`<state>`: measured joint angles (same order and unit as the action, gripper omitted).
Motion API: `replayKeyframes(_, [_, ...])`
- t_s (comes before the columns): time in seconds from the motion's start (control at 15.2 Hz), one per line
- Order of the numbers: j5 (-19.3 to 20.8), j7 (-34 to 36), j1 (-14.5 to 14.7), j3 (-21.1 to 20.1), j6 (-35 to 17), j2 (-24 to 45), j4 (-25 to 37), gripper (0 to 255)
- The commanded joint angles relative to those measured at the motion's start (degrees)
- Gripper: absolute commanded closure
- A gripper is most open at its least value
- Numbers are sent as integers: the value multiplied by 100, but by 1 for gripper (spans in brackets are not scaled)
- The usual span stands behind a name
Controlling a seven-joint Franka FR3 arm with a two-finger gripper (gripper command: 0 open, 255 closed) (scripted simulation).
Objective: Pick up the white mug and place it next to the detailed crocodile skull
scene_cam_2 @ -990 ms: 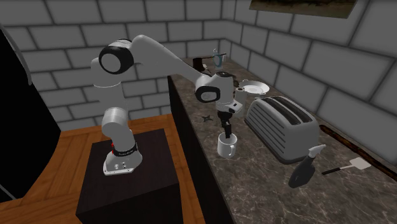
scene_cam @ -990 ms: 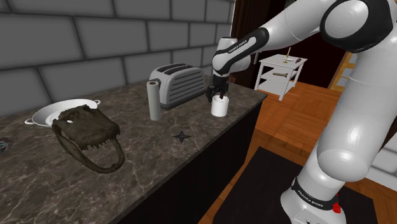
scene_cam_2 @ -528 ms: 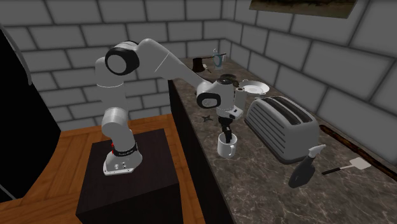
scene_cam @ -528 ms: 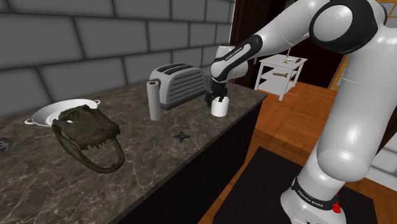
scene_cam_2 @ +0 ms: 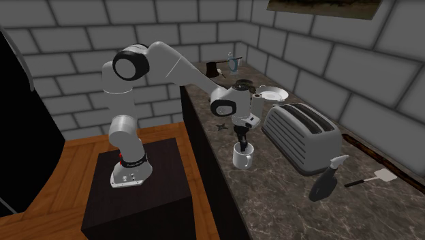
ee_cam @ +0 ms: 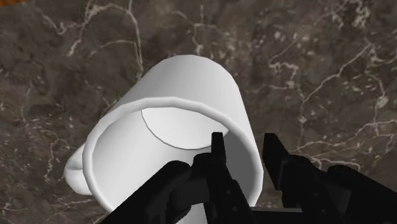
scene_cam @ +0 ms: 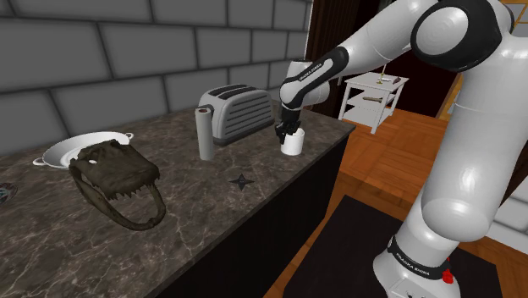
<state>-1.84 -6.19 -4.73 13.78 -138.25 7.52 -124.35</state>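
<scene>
Dark marbled countertop (ee_cam: 318,51) lies under the black gripper (ee_cam: 245,143), fingers apart astride the upright white mug (ee_cam: 184,83) wall, toaster (scene_cam: 241,113) near at the shoulder view's ten o'clock, crocodile skull (scene_cam: 114,178) well apart at eight.

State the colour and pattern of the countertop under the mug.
Countertop: dark with pale marble veins; best in the wrist view.

counter (scene_cam: 211,222): dark stone with pale veins, polished
mug (ee_cam: 194,83): smooth, plain white, matt
toaster (scene_cam: 243,115): grey metal, dull sheen
crocodile skull (scene_cam: 112,173): rough, dark, matt
floor (scene_cam: 382,162): orange wood boards
gripper (ee_cam: 245,137): matt black
</scene>
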Motion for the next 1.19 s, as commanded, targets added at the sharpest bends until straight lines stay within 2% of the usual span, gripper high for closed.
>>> replayKeyframes(0.0, [0, 0, 0, 0, 0, 0, 0, 255])
replayKeyframes(0.46, [0, 0, 0, 0, -1, 1, 0, 255])
replayKeyframes(1.12, [150, 99, 23, 19, 726, -418, 321, 255])
